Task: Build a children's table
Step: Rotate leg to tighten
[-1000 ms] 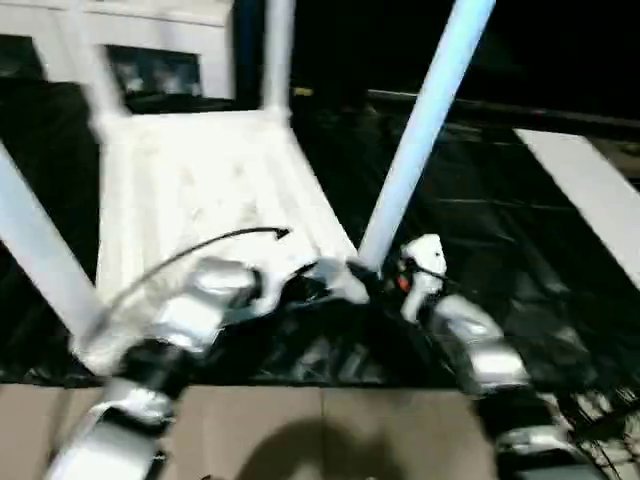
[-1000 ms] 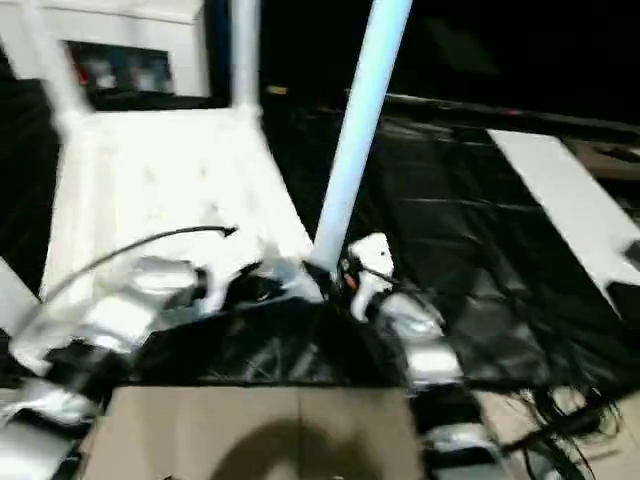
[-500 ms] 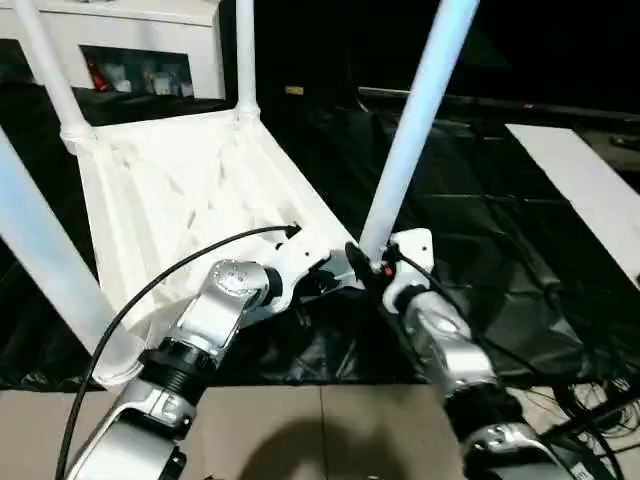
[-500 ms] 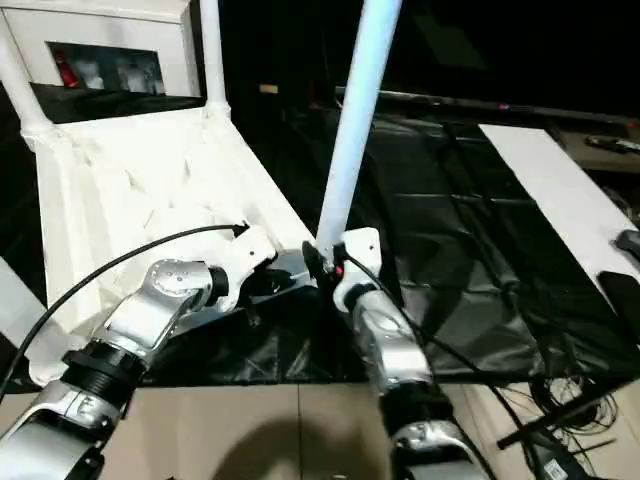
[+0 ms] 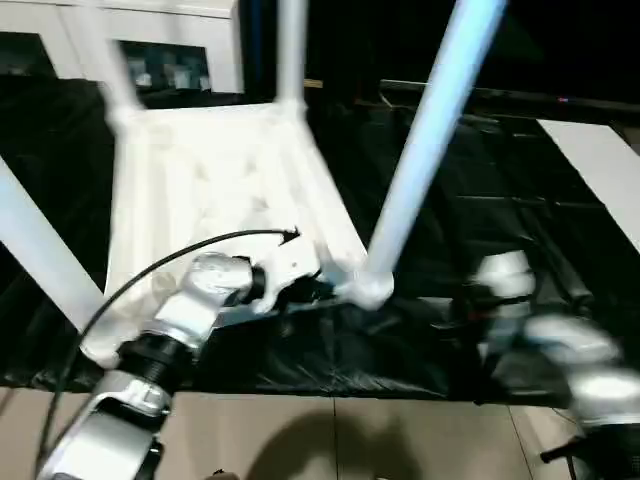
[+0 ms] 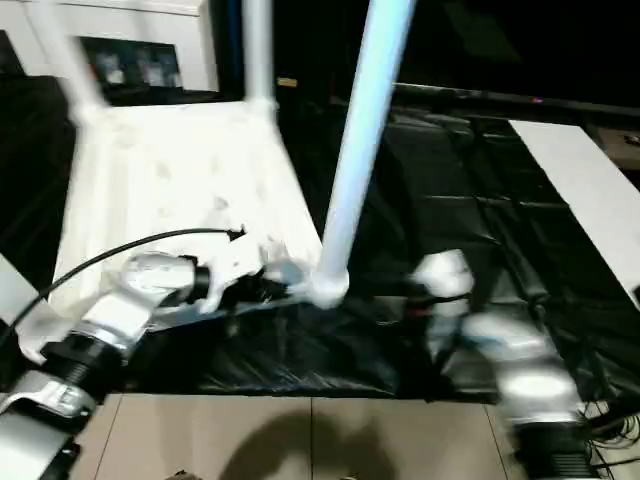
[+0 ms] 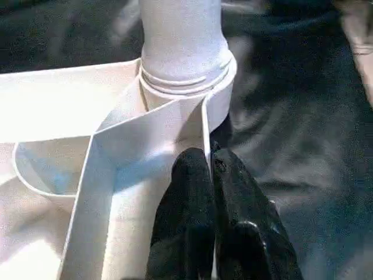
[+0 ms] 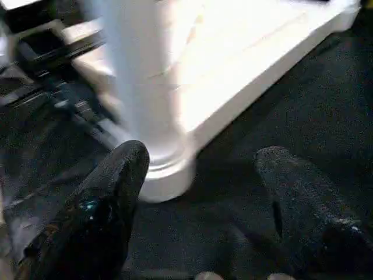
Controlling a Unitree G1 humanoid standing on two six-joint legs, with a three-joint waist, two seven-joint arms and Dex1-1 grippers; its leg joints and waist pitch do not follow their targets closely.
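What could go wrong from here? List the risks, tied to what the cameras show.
1. The left gripper's fingers are pinched shut on a thin rib of the white plastic ribbed tabletop beside the corner socket; that narrow hold might slip.
2. The right gripper stands open, apart from the long white cylindrical tube leg; if the leg is not fully seated, it could lean or work loose.

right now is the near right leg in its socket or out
In. The leg stands in the round corner socket of the upturned tabletop, its base ringed by the socket rim. How deep it sits, cannot tell.
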